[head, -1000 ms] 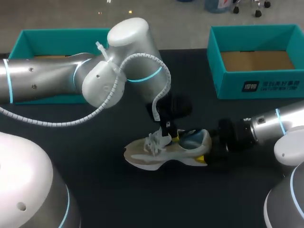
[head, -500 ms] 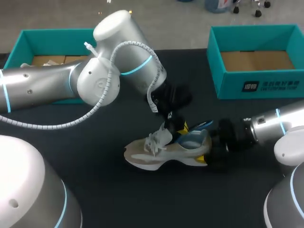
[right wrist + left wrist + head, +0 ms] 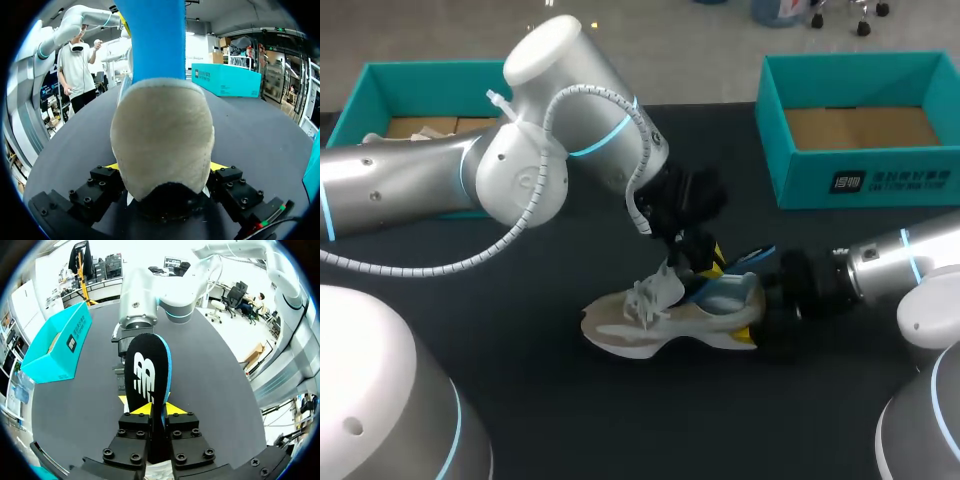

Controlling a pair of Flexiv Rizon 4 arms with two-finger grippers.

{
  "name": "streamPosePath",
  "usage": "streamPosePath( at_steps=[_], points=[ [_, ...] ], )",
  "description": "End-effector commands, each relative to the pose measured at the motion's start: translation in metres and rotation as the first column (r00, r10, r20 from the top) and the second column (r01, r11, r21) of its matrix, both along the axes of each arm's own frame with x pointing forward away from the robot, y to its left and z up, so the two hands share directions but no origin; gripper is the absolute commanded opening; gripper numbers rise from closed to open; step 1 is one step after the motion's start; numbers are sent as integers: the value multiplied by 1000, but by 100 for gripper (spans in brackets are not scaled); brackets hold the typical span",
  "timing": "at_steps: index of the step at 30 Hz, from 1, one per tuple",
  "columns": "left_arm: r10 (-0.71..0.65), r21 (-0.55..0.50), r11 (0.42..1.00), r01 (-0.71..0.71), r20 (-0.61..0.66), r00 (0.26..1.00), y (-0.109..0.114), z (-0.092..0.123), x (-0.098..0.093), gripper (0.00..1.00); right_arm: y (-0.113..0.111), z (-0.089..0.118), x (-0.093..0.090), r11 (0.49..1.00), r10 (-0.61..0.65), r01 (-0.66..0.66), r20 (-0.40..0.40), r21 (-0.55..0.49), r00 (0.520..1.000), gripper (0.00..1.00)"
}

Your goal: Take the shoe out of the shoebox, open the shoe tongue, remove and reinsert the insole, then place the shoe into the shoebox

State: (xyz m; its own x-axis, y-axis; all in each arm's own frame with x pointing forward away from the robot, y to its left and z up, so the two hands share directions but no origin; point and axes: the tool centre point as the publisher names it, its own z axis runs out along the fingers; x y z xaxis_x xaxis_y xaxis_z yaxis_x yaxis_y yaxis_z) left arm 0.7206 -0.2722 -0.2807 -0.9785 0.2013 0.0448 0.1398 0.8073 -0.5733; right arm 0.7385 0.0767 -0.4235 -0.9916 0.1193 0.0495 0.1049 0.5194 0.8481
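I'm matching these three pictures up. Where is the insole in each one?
Head view: the insole slants up out of the shoe, held by the left gripper.
Left wrist view: the insole's black top stands upright between the fingers.
Right wrist view: the insole's blue underside rises beyond the shoe's heel.
Shared landmark: the right gripper, on the heel; in the left wrist view it is beyond the insole.

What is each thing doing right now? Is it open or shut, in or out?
Shoe: out of the boxes, on its sole on the table, heel gripped.
Insole: sticking up from the shoe, gripped.
Left tool: shut on the insole.
Right tool: shut on the shoe's heel.
Right box: open, no shoe inside.
Left box: open, partly hidden by the arm.
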Motion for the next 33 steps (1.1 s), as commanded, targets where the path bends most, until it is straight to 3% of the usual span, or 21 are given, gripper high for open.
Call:
streamPosePath(
  at_steps=[1, 7, 14, 17, 19, 28, 30, 33],
  points=[
    [12, -8, 1000, -12, 26, 1000, 4, -2, -4, 46, 1, 0, -1, 1000, -2, 2, 0, -4, 1000, 0],
    [50, -19, 999, -49, 84, 995, 8, -2, -9, 61, 1, 0, -1, 1000, -2, 2, 0, -4, 1000, 0],
    [98, -3, 995, -99, 168, 981, 7, -7, -19, 65, 1, 0, -1, 1000, -2, 2, 0, -4, 1000, 0],
    [121, 4, 992, -124, 201, 972, 4, -13, -19, 60, 1, 0, -1, 1000, -2, 2, 0, -4, 1000, 0],
    [136, 14, 990, -142, 216, 967, 2, -16, -18, 51, 1, 0, -1, 1000, -2, 2, 0, -4, 1000, 0],
    [165, 43, 983, -180, 241, 957, 0, -25, -12, 40, 1, 0, -1, 1000, -2, 2, 0, -4, 1000, 0],
    [177, 51, 979, -195, 245, 953, 0, -28, -11, 27, 1, 0, -1, 1000, -2, 2, 0, -4, 1000, 0],
    [193, 53, 976, -212, 245, 950, 2, -32, -8, 22, 1, 0, -1, 1000, -2, 2, 0, -4, 1000, 0]
  ],
)
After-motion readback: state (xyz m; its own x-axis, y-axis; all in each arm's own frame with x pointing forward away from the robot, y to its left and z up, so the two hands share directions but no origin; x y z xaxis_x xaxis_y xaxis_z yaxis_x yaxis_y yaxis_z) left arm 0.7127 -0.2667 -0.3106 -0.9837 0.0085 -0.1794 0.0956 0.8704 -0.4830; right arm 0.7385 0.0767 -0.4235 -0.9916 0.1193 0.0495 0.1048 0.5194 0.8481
